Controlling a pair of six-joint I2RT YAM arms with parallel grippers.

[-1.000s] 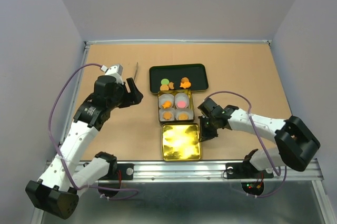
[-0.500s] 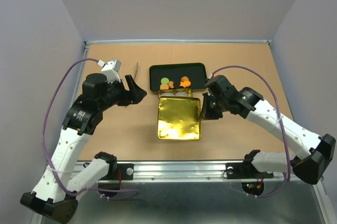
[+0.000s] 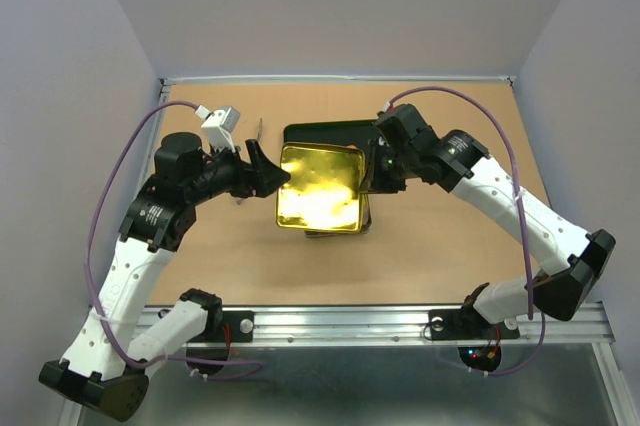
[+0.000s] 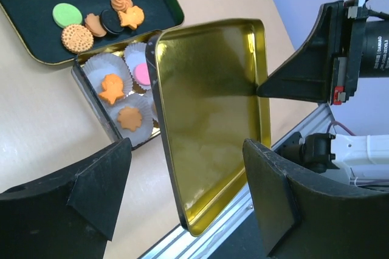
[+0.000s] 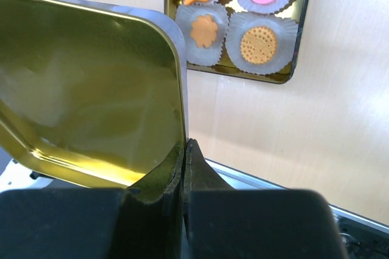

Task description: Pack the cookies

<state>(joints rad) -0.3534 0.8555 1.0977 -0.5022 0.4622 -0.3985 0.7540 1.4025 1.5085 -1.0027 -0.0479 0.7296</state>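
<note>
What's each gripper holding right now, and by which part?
Right gripper pinches the gold lid by the rim of one side, tilted above the cookie tin. Left gripper is open, holding nothing.

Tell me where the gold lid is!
In the top view, the gold lid is mid-table, pinched by the right gripper and tilted above the cookie tin.

Gold lid (image 3: 318, 189), earlier flat beside the tin (image 5: 267, 77), now aloft above it in right claw (image 5: 185, 149).
</note>
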